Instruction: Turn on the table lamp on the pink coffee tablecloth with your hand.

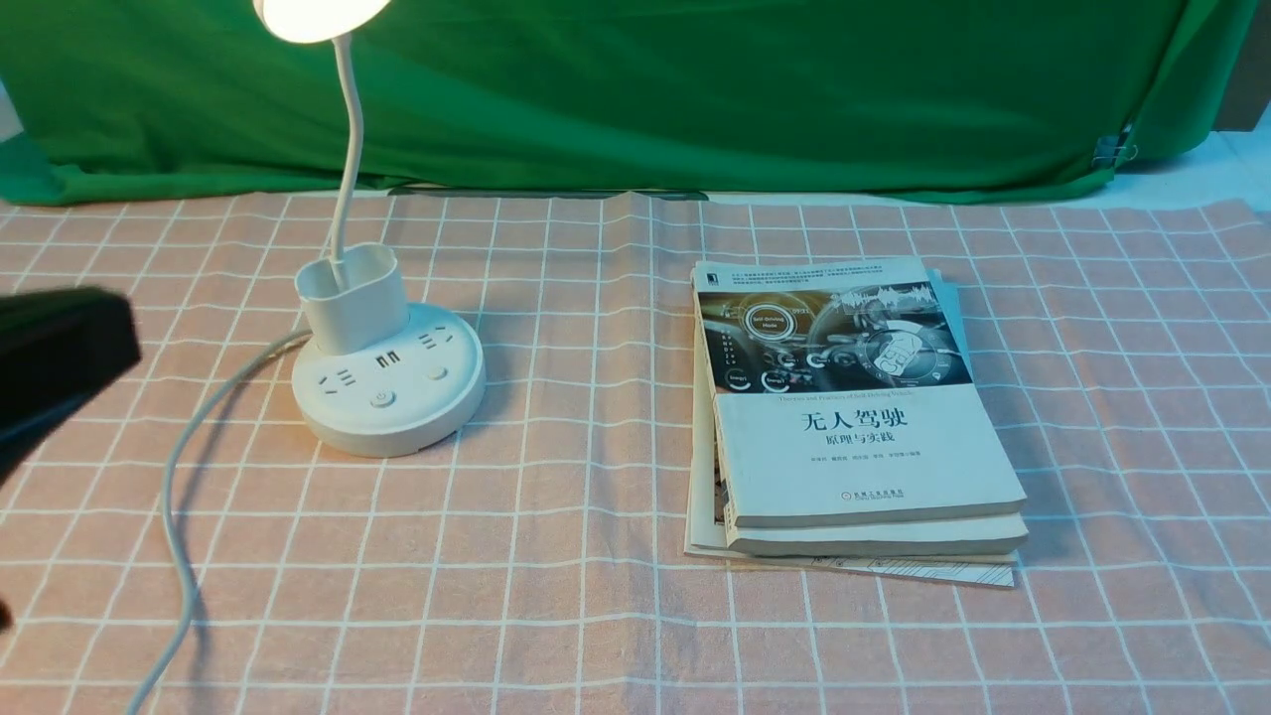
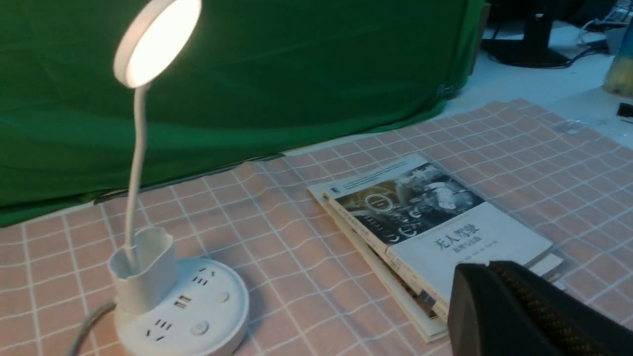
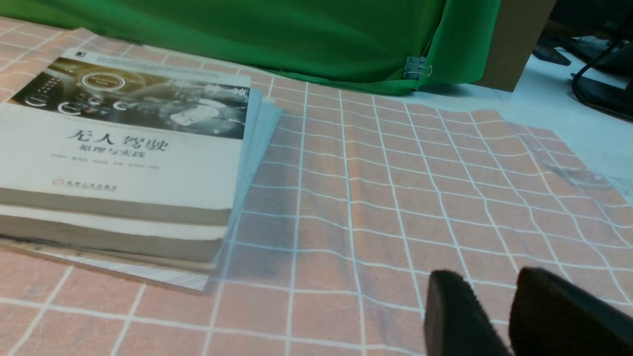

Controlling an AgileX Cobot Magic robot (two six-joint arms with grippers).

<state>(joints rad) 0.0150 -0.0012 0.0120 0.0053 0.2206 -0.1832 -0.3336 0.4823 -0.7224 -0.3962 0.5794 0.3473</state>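
**Lamp glowing, left hand the near one**

From where I stand, the left gripper (image 2: 487,267) is plainly the closer arm, its black bulk at the nine o'clock edge of the front view. Its fingers look drawn together, with nothing between them. The right gripper (image 3: 487,272) has a narrow gap between its tips, out on the far side of the books (image 1: 864,447).

The table lamp (image 1: 447,407) stands upright on the left part of the pink coffee tablecloth (image 1: 576,397). Put twelve at the green backdrop (image 1: 616,99) and I'd judge its base to lie ahead of the left hand, at about two o'clock — well apart from it. The base is round, so it offers no long axis; the bendy neck (image 1: 350,139) rises from the cup (image 1: 355,303) toward twelve.

The power-marked button (image 1: 382,399) sits between five and six o'clock from the cup, on the robot's side, with the other button (image 1: 437,372) at about two o'clock from it. The head (image 1: 320,15) is already lit, so I take the switching-on as done. The coming move probably wants the left hand kept clear — a second press could put it out.
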